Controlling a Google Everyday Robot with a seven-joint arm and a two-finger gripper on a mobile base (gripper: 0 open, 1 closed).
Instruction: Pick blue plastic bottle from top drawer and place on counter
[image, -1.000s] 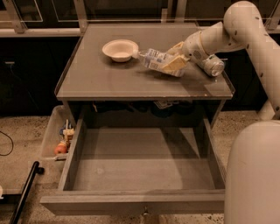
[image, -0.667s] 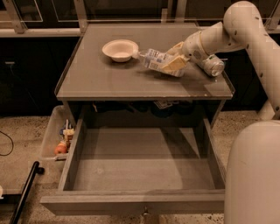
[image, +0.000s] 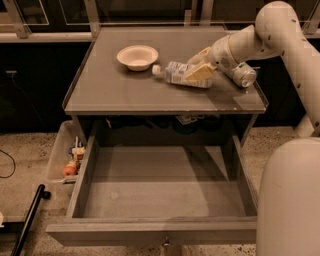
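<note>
The blue plastic bottle, clear with a white cap and pale label, lies on its side on the counter, cap pointing left toward a bowl. My gripper reaches in from the right, its yellowish fingers open around the bottle's base end, low over the counter top. The top drawer is pulled fully open below the counter and its inside holds nothing.
A white bowl sits on the counter left of the bottle. A silver can lies at the counter's right edge under my arm. A pale plastic bin of clutter stands on the floor to the left. A black pole lies bottom left.
The gripper has opened and the bottle has settled down, so the bottle now lies flatter on the counter.
</note>
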